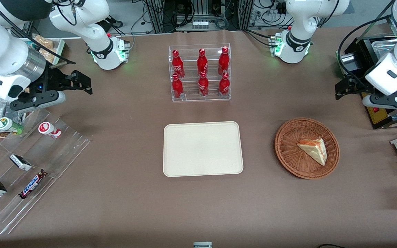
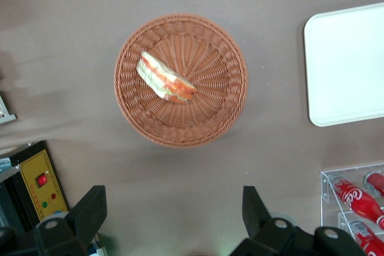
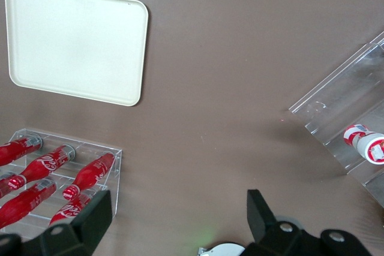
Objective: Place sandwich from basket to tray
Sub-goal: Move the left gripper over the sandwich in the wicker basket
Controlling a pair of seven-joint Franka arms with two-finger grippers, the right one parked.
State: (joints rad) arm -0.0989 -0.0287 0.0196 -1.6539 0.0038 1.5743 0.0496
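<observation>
With its fingers spread wide, the gripper (image 2: 171, 220) hangs well above the basket (image 2: 180, 80) (tray (image 2: 348, 64) bare) and should descend straddling the sandwich (image 2: 165, 77) across its flat faces.

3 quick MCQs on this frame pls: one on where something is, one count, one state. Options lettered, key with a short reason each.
1. Where is the sandwich?
A. in the basket
B. on the tray
C. on the bare table

2. How many red bottles stand in the clear rack?
A. four
B. six
C. eight

3. What state is the left gripper in?
A. shut on the sandwich
B. shut on nothing
C. open, holding nothing

Key: 1 A, the wedge lies on the wicker. 2 B, two rows of three. 3 C, in the wrist view its fingers stand wide apart above the table, beside the basket and clear of it.
</observation>
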